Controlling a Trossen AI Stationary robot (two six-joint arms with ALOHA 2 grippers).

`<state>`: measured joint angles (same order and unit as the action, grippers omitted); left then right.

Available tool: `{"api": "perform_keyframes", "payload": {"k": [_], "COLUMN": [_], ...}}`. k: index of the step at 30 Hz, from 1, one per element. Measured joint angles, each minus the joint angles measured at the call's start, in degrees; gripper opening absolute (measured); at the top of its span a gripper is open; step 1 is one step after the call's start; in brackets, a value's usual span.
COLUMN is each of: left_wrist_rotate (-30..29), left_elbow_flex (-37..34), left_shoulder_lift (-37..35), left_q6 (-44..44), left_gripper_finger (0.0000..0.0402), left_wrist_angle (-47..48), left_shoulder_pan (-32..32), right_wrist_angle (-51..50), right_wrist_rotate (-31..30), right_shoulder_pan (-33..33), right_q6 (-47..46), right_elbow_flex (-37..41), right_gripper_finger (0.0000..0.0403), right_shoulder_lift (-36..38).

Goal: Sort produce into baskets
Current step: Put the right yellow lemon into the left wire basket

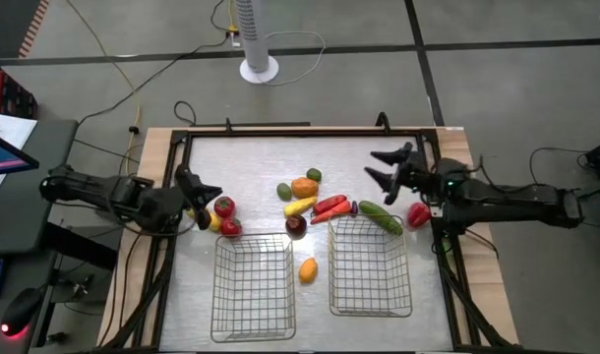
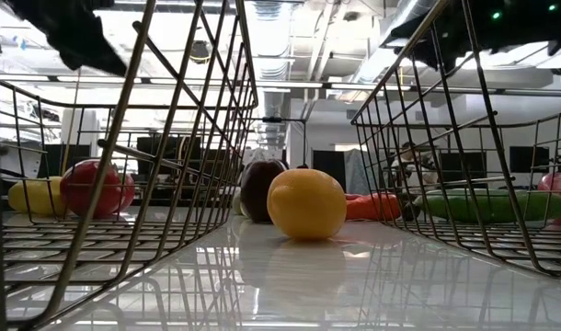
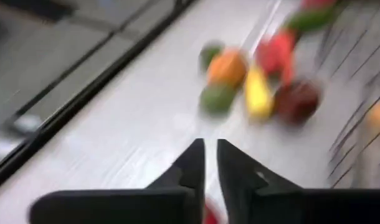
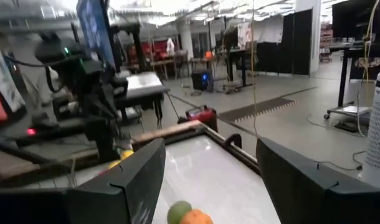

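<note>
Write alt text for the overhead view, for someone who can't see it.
Two empty wire baskets sit on a metal table, with toy produce scattered behind them. The left gripper hovers by red pieces; the right gripper is open above the table.

The high view looks straight down on the whole pale shiny desk (image 1: 251,162), and the low view sits at desk height between two silver wire-grid baskets (image 2: 170,138), very near a yellow-orange round fruit (image 2: 306,203) lying at the overhead view's 6 o'clock. The left wrist view faces the central produce cluster and the right one looks out across the room, both sharing an orange round fruit (image 3: 227,67).
</note>
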<state>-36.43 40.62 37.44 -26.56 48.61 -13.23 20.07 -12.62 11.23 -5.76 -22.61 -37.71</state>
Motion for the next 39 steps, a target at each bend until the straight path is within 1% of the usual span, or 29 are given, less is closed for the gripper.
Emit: {"api": "perform_keyframes", "payload": {"k": [2, 4, 7, 10, 11, 12, 14, 16, 20, 25, 30, 32, 39], "left_wrist_rotate": [0.8, 3.1, 8.9, 17.7, 19.8, 21.3, 22.1, 21.5, 18.3, 18.5, 18.2, 18.1, 15.6], "left_elbow_flex": [2.8, 4.7, 5.6, 4.4, 3.9, 3.4, 2.4, 1.6, 1.2, 1.2, 1.2, 1.2, 1.2], "left_shoulder_lift": [4.1, 7.6, 11.9, 15.3, 16.2, 17.0, 18.7, 20.3, 23.6, 26.5, 27.2, 27.2, 29.1], "left_q6": [-2.0, -2.9, -2.1, -1.1, -1.1, -1.2, -2.4, -2.7, -1.9, -1.6, -5.5, -5.7, -5.7], "left_gripper_finger": [0.007, 0.0108, 0.0166, 0.0215, 0.0228, 0.0239, 0.0255, 0.0265, 0.0274, 0.0275, 0.0275, 0.0275, 0.0275], "left_wrist_angle": [7.1, 13.6, 20.6, 23.0, 23.0, 22.8, 22.7, 22.4, 21.6, 21.4, 16.6, 14.8, 14.6], "left_shoulder_pan": [0.0, 0.0, 0.0, -0.2, -0.4, -0.8, -1.7, -3.0, -5.4, -6.7, -6.2, -5.9, -4.4], "right_wrist_angle": [-0.4, -0.9, -1.8, -1.6, -1.4, -1.3, -1.1, -0.9, -0.5, 0.8, 1.5, 1.5, 1.6], "right_wrist_rotate": [-0.2, -0.3, 0.0, 0.6, 0.6, 0.6, 0.7, 0.7, 1.1, 2.5, 3.7, 4.6, 6.4], "right_shoulder_pan": [0.2, 0.2, 0.1, 0.0, 0.0, 0.0, 0.0, 0.0, 0.0, 0.1, 0.1, 0.1, 0.0], "right_q6": [0.0, 0.0, 0.2, 0.3, 0.4, 0.4, 0.8, 1.2, 1.3, 1.9, 2.7, 2.7, 1.0], "right_elbow_flex": [-0.4, -1.5, -2.6, -3.1, -3.2, -3.3, -3.3, -3.3, -3.3, -3.3, -3.3, -3.3, -3.3], "right_gripper_finger": [0.0281, 0.0281, 0.0281, 0.0281, 0.0281, 0.0281, 0.0281, 0.0281, 0.0281, 0.0281, 0.0281, 0.0281, 0.0281], "right_shoulder_lift": [-0.8, -0.8, -0.2, 0.4, 0.7, 0.9, 1.1, 1.1, 1.0, 1.0, 1.0, 1.0, 1.0]}}
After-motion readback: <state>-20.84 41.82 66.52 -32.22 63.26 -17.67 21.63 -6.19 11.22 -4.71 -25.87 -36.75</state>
